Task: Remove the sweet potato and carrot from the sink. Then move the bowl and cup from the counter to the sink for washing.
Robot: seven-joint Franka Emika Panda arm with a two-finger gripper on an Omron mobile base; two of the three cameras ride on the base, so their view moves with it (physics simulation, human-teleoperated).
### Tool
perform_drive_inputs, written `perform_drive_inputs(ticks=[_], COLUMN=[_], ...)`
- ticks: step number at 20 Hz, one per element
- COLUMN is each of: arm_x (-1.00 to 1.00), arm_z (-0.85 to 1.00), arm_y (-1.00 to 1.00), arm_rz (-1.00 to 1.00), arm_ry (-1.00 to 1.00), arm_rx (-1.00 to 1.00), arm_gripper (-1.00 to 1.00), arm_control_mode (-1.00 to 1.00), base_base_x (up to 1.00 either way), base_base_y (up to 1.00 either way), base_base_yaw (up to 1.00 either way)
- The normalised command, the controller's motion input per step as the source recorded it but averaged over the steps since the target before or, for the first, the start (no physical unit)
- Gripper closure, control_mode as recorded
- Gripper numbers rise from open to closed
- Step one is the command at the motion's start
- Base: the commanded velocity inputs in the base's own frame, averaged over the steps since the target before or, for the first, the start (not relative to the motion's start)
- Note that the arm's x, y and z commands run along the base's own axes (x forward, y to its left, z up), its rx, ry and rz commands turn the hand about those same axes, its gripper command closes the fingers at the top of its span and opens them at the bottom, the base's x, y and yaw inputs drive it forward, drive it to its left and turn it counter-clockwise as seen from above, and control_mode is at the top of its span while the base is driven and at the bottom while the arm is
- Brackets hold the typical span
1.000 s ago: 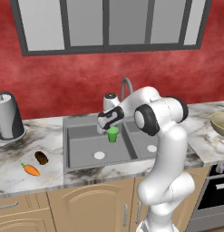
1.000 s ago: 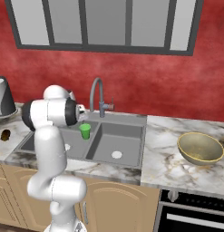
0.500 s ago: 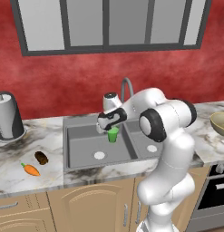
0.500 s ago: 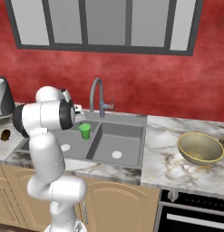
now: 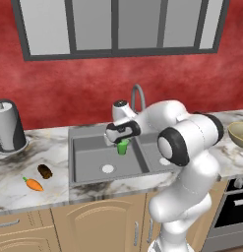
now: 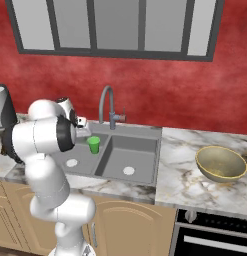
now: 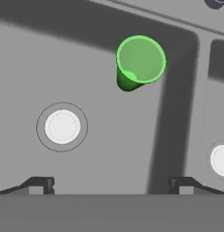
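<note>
Standing upright in the left basin of the sink [image 5: 88,162], close to the divider, the green cup [image 5: 123,146] sits apart from the fingers [image 7: 111,183], which are spread wide above it and hold nothing. On the tabletop [image 5: 15,184] left of the sink lie the sweet potato [image 5: 45,171] and, just in front of it, the carrot [image 5: 33,184]. Well to the right of the sink, the bowl [image 6: 220,163] rests on the marble.
</note>
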Motion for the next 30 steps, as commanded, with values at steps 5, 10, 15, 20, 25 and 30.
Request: perform_drive_inputs(ticks=[5,10,15,20,25,30], arm_x=[-0.47,-0.42,-0.41,-0.41,-0.34,-0.31], arm_z=[0.16,0.11,0.13,0.15,0.17,0.17], arm_y=[-0.04,-0.13,-0.21,-0.27,-0.34,-0.34], arm_rz=[-0.12,-0.06,0.0,0.0,0.0,0.0], arm_ry=[0.0,0.0,0.0,0.0,-0.01,-0.03], arm_rx=[0.05,0.03,0.03,0.02,0.0,0.0], arm_gripper=[-1.0,-1.0,-1.0,-1.0,-1.0,-1.0], arm_control_mode=[-1.0,-1.0,-1.0,-1.0,-1.0,-1.0], base_base_x=[0.0,0.0,0.0,0.0,0.0,0.0], base_base_y=[0.0,0.0,0.0,0.0,0.0,0.0], base_base_yaw=[0.0,0.0,0.0,0.0,0.0,0.0])
